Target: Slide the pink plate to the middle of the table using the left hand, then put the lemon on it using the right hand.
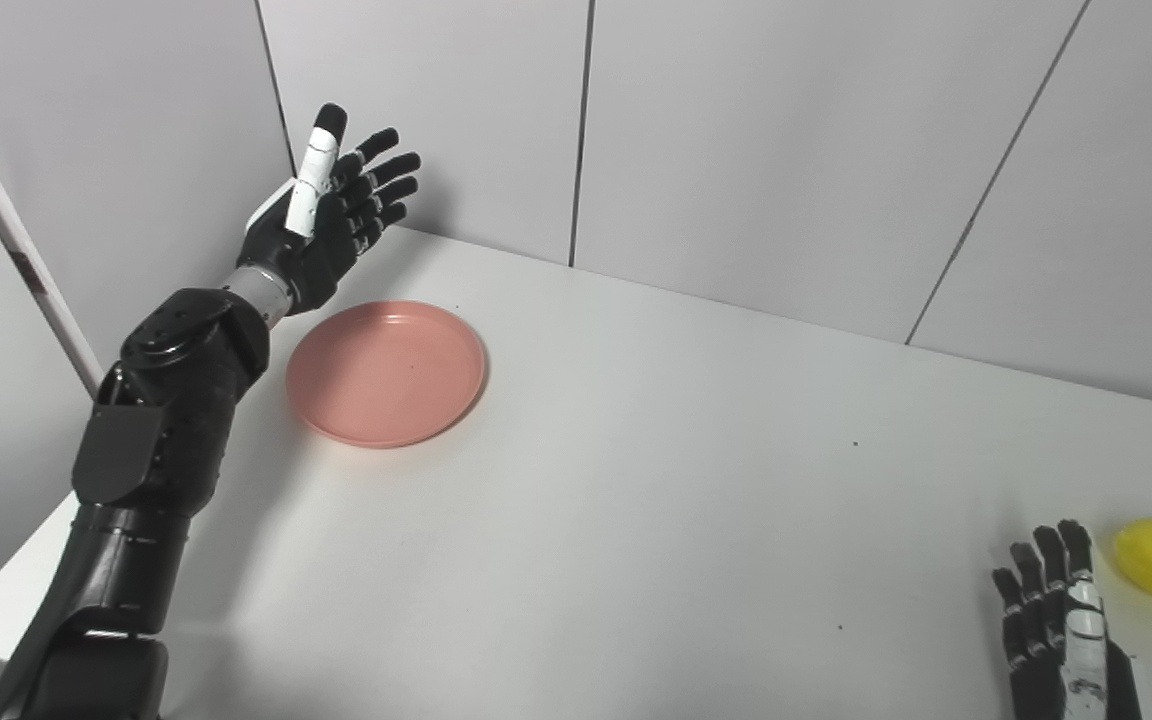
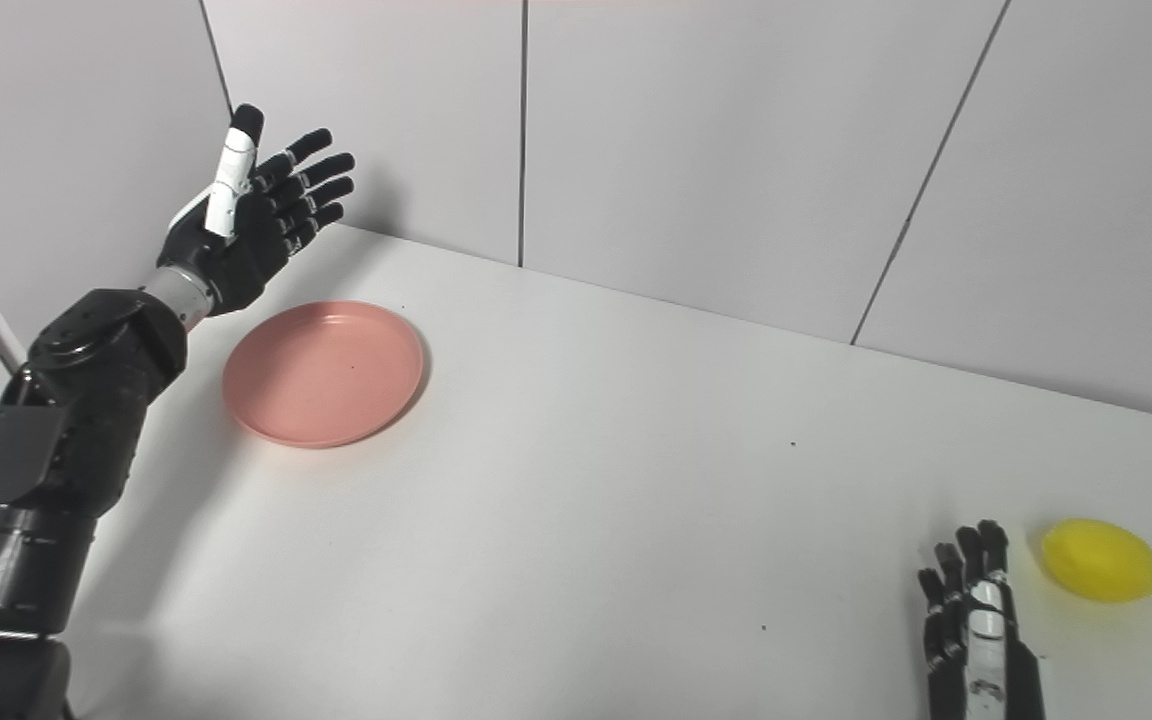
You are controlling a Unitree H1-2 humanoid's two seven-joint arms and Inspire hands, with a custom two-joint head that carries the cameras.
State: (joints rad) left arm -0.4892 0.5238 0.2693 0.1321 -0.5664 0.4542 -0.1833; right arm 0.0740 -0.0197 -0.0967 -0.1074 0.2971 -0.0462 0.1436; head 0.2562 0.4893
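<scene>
Right eye view: lemon (image 2: 1101,573) lies lengthwise left-right.

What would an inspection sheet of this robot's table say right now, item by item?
Surface: white table, a few tiny dark specks.
Job's things: pink plate at the far left, empty; lemon near the right edge, lying on the table.
Clutter: nothing seen.
Hands: left hand raised behind the plate, fingers spread, holding nothing; right hand open, beside the lemon, not touching it.
Cables: nothing seen.
Surroundings: grey wall panels.
</scene>
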